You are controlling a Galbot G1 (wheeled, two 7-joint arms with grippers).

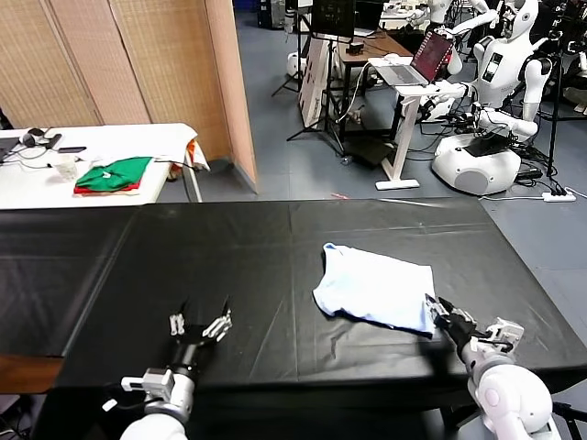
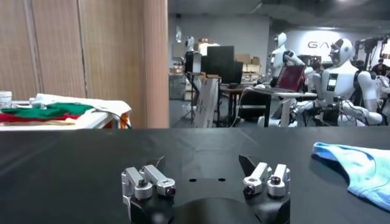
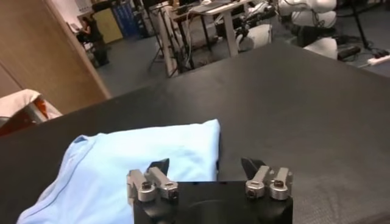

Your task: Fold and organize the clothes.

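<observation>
The T-shirt (image 1: pixel 374 291) lies partly folded on the black table (image 1: pixel 238 266), to my right of centre, its long axis running from the far-left corner toward me and to the right. My right pincer (image 1: pixel 438 314) sits at the shirt's near right corner, right at the edge of the cloth. In the right wrist view the shirt (image 3: pixel 131 164) spreads out ahead of that pincer (image 3: pixel 207 165) and off to one side, so one fingertip (image 3: pixel 159 165) is over the blue fabric while the other is over bare table. The jaws stand apart there with a gap between them, and I cannot tell whether they have caught the hem. My left pincer (image 1: pixel 204 321) rests spread wide near the table's front edge, well apart from the shirt; in the left wrist view only a strip of the shirt (image 2: pixel 356 170) shows, far off to the side. So the right arm is clearly the nearer one, and I judge the coming move to hinge on that corner.
</observation>
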